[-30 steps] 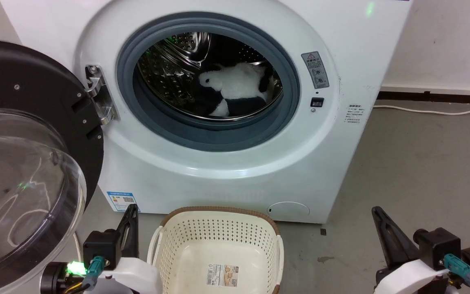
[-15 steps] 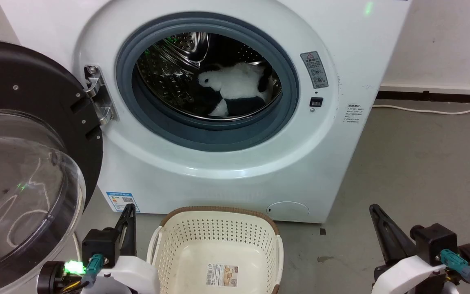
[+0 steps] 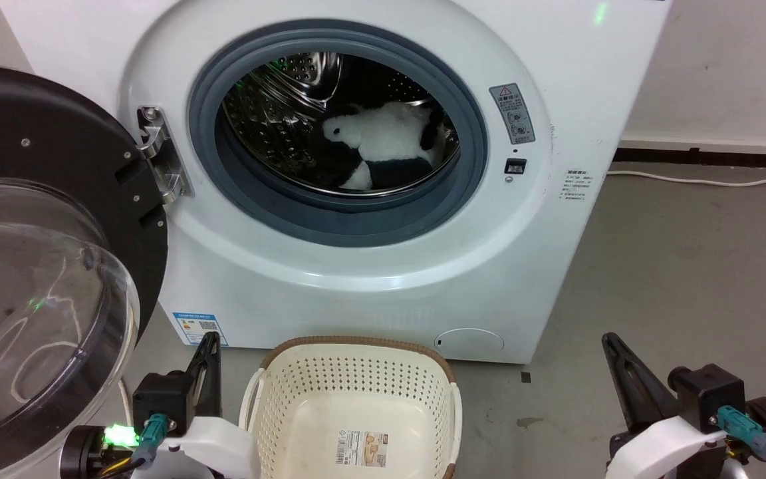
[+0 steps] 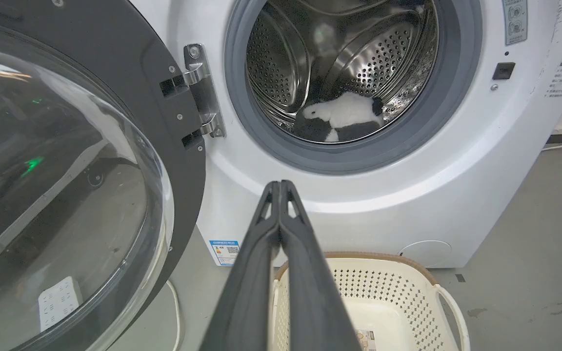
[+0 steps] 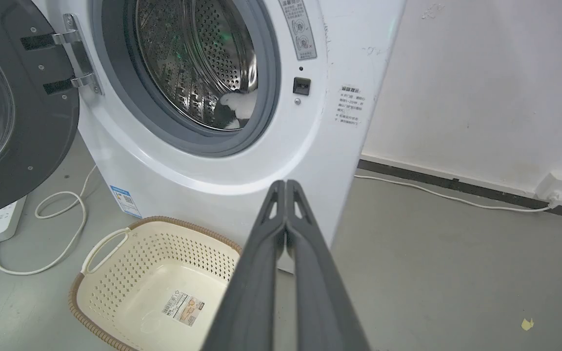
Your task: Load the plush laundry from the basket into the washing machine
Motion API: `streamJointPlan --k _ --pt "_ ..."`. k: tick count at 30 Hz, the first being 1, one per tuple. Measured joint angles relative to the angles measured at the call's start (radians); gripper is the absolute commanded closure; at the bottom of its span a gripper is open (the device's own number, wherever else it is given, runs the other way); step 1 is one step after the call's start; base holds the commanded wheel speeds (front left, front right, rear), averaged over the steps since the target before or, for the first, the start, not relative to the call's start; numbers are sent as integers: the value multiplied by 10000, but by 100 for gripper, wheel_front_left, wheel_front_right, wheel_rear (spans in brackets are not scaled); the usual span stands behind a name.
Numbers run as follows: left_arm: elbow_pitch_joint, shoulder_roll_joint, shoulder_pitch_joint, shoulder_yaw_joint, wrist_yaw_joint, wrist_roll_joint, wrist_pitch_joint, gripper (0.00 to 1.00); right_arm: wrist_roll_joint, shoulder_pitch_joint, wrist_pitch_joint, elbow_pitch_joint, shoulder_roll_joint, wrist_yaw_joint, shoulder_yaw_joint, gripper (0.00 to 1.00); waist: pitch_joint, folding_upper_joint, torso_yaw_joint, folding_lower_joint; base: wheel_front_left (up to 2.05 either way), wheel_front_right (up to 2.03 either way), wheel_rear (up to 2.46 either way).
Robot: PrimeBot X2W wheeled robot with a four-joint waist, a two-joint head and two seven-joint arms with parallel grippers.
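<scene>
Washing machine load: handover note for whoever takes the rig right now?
Left gripper: shut, empty, low beside the basket.
Right gripper: shut, empty, low over the floor, right of the basket.
Plush laundry: lying in the drum of the washing machine.
Basket: on the floor before the washer, holding just its paper label.
Done: load is in. Left: nothing to load; door stands open.

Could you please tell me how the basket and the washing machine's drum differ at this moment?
The basket is cream plastic; the drum is shiny steel. The basket opens upward; the drum opens sideways, toward the robot. The basket holds just a paper label; the drum holds the plush laundry. Both are perforated.
</scene>
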Motion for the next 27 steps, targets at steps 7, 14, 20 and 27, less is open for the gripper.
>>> streamJointPlan --k 7,14,20,27 --pt "-2 0 0 0 0 -2 0 100 0 0 0 0 0 0 2 100 0 0 0 0 0 0 0" --pt "-2 0 0 2 0 0 0 100 0 0 2 0 0 0 4 100 0 0 0 0 0 0 0" --pt "-2 0 -1 6 0 0 0 100 0 0 2 0 0 0 6 100 0 0 0 0 0 0 0" --pt "-4 0 -1 4 0 0 0 100 0 0 2 0 0 0 4 100 0 1 0 0 0 0 0"
